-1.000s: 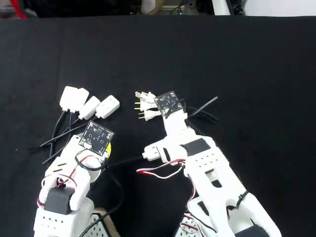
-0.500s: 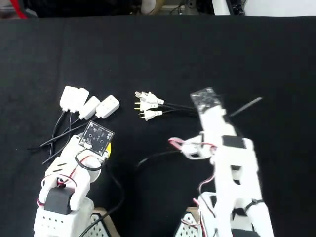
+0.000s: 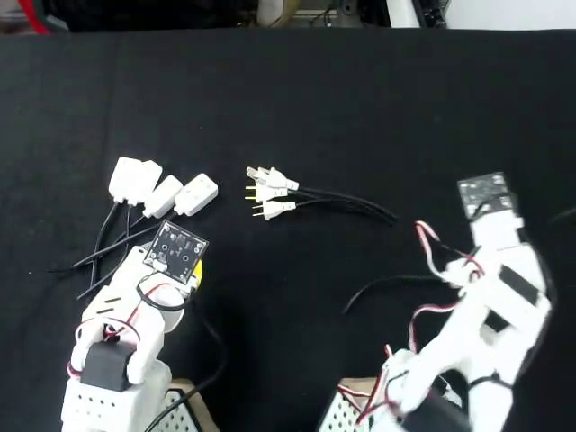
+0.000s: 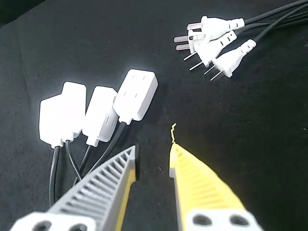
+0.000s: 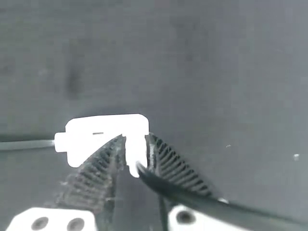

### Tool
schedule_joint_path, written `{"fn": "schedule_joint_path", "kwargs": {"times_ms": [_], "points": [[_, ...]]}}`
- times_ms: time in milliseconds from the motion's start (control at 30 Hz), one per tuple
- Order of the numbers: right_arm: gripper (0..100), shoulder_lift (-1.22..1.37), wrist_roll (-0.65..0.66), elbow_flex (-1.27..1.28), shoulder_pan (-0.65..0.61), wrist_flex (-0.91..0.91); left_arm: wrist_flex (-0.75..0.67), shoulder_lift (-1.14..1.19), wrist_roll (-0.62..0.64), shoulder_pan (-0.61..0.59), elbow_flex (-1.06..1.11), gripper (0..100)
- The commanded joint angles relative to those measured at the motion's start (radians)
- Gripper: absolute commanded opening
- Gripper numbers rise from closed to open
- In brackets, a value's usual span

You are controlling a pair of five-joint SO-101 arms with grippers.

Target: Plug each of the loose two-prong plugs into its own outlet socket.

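The right end effector (image 5: 134, 144) is clamped tight on a white plug (image 5: 103, 132) — its cord (image 5: 24, 143) trails off one side — and holds it above the counter (image 3: 360, 108), well apart from the rest. The left end effector (image 4: 153, 149) hangs part-open and empty just short of the sockets (image 4: 98, 115), probably to steady one. The other plugs (image 4: 216, 43) lie nearby, prongs facing the sockets.

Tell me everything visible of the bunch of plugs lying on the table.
The plugs are white moulded plastic, at least three, each with two metal prongs and a black cord. They lie flat on the black table cloth in a tight fan, touching one another, prongs pointing toward the sockets, cords running off together the other way. Nothing grips them.
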Motion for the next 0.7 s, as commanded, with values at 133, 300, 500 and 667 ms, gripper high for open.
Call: {"fn": "schedule_joint_path", "kwargs": {"times_ms": [133, 300, 500, 667], "points": [[1.2, 0.39, 0.011, -0.283, 0.107, -0.219, -0.014, -0.006, 0.002, 0.005, -0.022, 13], [1.2, 0.639, -0.061, -0.532, 0.141, -0.219, -0.014, -0.006, 0.002, 0.005, -0.022, 13], [1.2, 0.846, -0.132, -0.751, 0.169, -0.216, -0.014, -0.006, 0.002, 0.005, -0.022, 13], [1.6, 0.909, -0.13, -0.782, 0.17, -0.216, -0.014, -0.006, 0.002, 0.005, -0.022, 13]]}}
